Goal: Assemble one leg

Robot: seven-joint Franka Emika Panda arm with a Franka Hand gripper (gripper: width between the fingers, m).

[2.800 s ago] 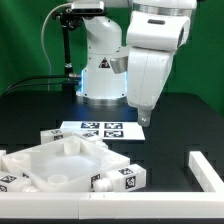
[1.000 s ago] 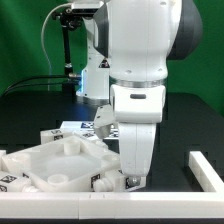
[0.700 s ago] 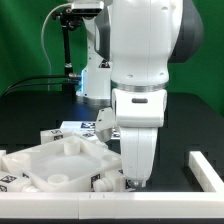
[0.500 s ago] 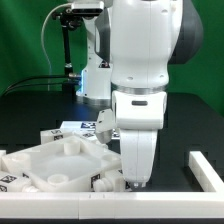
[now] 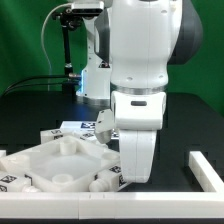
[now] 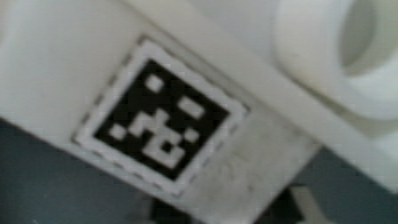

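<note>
Leg (image 6: 164,118), white post with a black square tag, lying on the dark surface (image 5: 182,125) against the tabletop (image 5: 50,160), hand (image 5: 133,183) low over it, open or shut impossible to tell, grip impossible to tell.

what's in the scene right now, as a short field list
gripper: down low at the leg; whether it is open or shut cannot be told
leg: lying beside the tabletop's near corner, partly hidden behind the gripper; its tag fills the wrist view
tabletop: flat on the exterior view's left
marker board: behind the tabletop, partly hidden
</note>
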